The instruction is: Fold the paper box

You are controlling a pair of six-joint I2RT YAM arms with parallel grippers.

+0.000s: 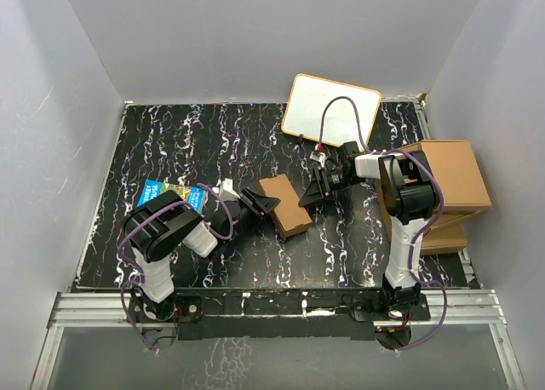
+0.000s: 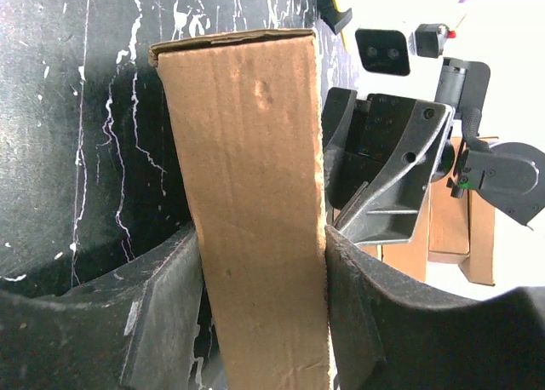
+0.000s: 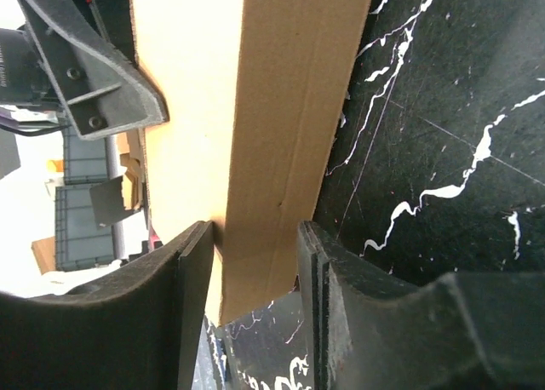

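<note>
Left wrist view shows left pincer (image 2: 262,249) clamping the paper box (image 2: 247,126); right wrist shows right pincer (image 3: 255,237) straddling it, grip unclear.

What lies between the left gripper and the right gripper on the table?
The paper box lies there, with the left gripper at one long side and the right gripper at the other. The top view shows this.

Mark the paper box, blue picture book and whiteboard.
paper box (image 1: 285,203): top external view, its top face.
blue picture book (image 1: 157,192): top external view, its cover.
whiteboard (image 1: 308,102): top external view, its white face.
</note>
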